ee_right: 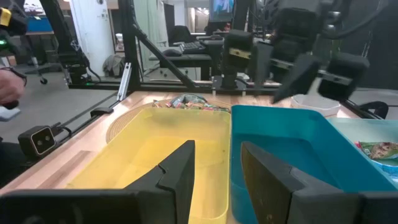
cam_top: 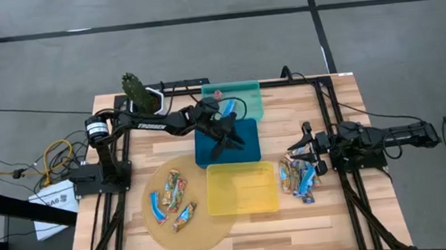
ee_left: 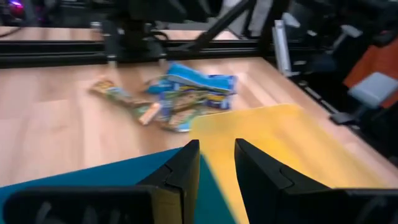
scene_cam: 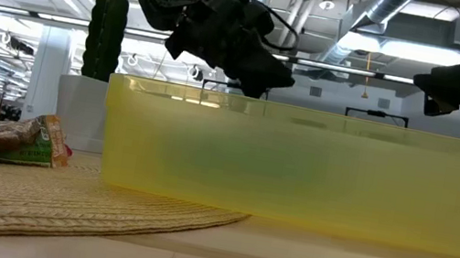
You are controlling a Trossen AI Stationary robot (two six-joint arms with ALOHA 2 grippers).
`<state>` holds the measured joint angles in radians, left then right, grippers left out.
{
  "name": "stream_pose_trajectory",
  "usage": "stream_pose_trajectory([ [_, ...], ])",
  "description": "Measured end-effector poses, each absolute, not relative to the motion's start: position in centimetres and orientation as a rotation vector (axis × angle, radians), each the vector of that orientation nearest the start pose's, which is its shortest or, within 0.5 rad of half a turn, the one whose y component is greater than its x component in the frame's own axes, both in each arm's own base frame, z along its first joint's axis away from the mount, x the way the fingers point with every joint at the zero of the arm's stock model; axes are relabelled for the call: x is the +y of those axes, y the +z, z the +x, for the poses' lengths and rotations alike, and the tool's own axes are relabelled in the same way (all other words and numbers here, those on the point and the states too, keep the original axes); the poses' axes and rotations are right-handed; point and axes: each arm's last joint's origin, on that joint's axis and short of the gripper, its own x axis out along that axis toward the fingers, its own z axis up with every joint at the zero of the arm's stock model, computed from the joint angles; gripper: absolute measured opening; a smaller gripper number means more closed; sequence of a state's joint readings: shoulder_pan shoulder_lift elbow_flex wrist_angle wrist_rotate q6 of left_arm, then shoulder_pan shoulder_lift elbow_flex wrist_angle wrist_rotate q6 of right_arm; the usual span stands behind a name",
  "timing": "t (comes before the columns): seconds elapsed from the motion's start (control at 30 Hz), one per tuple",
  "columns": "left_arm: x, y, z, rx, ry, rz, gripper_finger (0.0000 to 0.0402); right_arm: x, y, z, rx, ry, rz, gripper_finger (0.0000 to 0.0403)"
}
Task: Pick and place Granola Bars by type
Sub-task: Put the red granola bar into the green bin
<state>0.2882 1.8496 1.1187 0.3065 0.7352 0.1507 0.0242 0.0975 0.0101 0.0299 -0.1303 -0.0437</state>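
Hovering over the blue tray (cam_top: 226, 143), my left gripper (cam_top: 232, 139) has its two fingers (ee_left: 180, 171) parted by a narrow gap, with nothing between them and nothing touched. My right gripper (cam_top: 299, 145) waits by the table's right side, just beside a heap of granola bars (cam_top: 299, 177); its fingers (ee_right: 180, 165) also stand a little apart and hold nothing. That heap lies on the bare wood (cam_top: 320, 214) between the yellow tray (cam_top: 242, 188) and my right arm, and I make out about five bars in blue-white and tan wrappers, though they overlap too much for a sure count. A second group of bars (cam_top: 173, 199) lies on the round woven mat (cam_top: 185, 233) at the left front, four that I can separate, perhaps five. Two more wrapped bars lie in the teal tray (cam_top: 241, 95) at the back. I count three trays in a line from back to front: teal, blue, yellow; the yellow tray has nothing in it, and the blue tray's floor, where my arm does not cover it, is bare. The surface is a pale wooden tabletop framed by black rails (cam_top: 327, 116), with a small cactus (cam_top: 133, 88) in a white pot at the back left corner. Around the table the floor (cam_top: 200, 46) is grey concrete crossed by dark lines; across the room I see hanging lights (scene_cam: 382, 44), ducts and desks.
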Motion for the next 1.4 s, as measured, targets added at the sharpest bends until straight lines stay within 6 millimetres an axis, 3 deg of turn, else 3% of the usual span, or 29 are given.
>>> stream_pose_trajectory([
  [0.27, 5.9, 21.2, 38.6, 0.375, -0.463, 0.035, 0.0093, 0.6, 16.2, 10.3, 0.054, 0.156, -0.041, 0.0124],
  [0.53, 1.9, 23.0, 35.5, 0.678, -0.249, 0.177, 0.0093, 0.6, 16.2, 10.3, 0.054, 0.156, -0.041, 0.0124],
  [0.83, -3.4, 24.1, 31.5, 0.963, -0.202, -0.064, 0.0093, 0.6, 16.2, 10.3, 0.054, 0.156, -0.041, 0.0124],
  [1.07, -7.1, 23.6, 29.7, 1.125, -0.113, -0.196, 0.0093, 0.6, 16.2, 10.3, 0.054, 0.156, -0.040, 0.0124],
  [1.4, -8.4, 22.4, 26.7, 1.345, 0.309, -0.455, 0.0093, 0.6, 16.2, 10.3, 0.054, 0.156, -0.041, 0.0124],
])
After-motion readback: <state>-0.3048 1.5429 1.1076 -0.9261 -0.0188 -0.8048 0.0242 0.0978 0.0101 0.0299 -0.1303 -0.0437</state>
